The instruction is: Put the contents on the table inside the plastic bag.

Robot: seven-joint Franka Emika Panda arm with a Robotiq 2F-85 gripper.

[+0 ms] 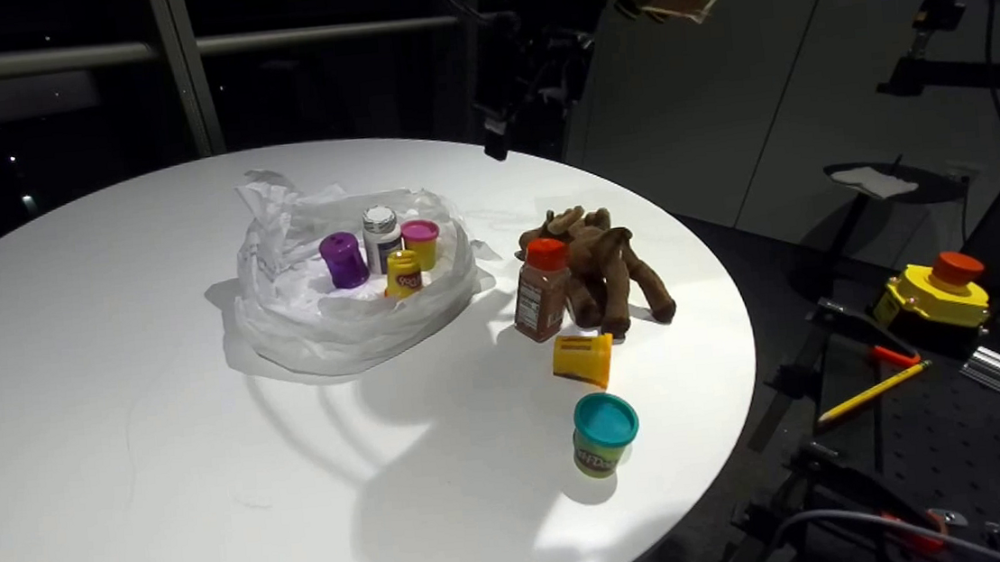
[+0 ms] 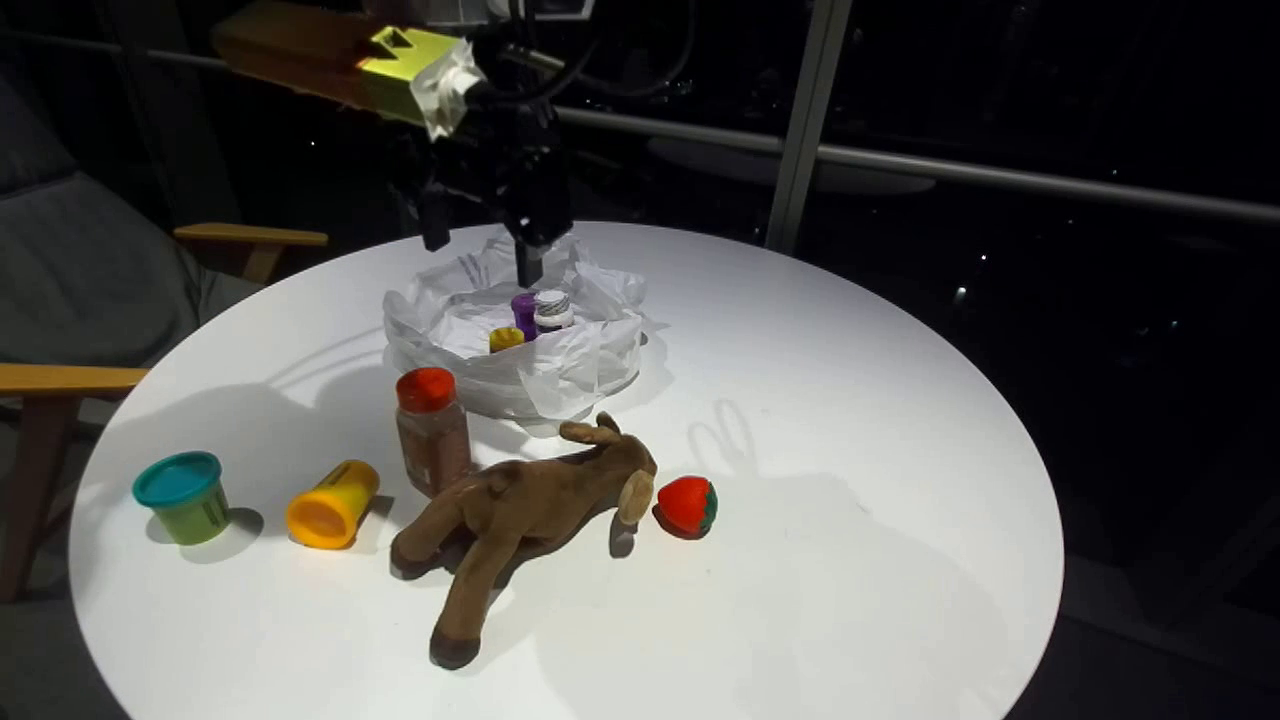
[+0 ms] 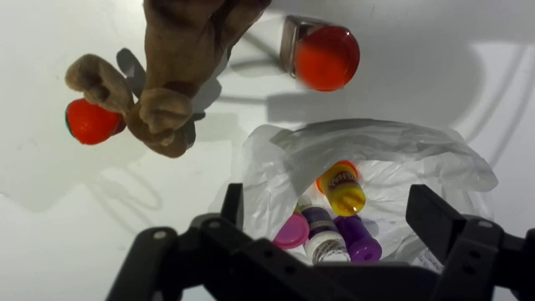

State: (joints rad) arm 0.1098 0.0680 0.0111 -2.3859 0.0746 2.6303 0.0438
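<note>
White thin plastic makes the bag [image 3: 376,142], which lies with its mouth up at the lower right of the wrist view. Inside it I see four containers: a yellow tub [image 3: 342,188], a pink-lidded tub [image 3: 291,232], a white bottle [image 3: 322,234] and a purple jar [image 3: 357,240]. They show between my fingers [image 3: 233,205], because my gripper [image 3: 326,196] is spread wide and has hold of nothing.

In an exterior view, the other things are on the table [image 2: 850,600]: a teal-lidded tub [image 2: 190,497] at the far left, an orange cup [image 2: 333,505] on its side, a red-capped jar [image 2: 432,435], a brown toy animal [image 2: 545,495] near the centre, and a strawberry [image 2: 687,505] beside its head.

I think the soft bag wall is the main danger. If I come down with jaws this wide, one tip may catch the rim and drag the bag, and then the white bottle could tip. The orange cup is round, so a small push would perhaps roll it to the table's edge. The red-capped jar stands just beside the toy; if I pull the toy sideways, the jar may fall.
</note>
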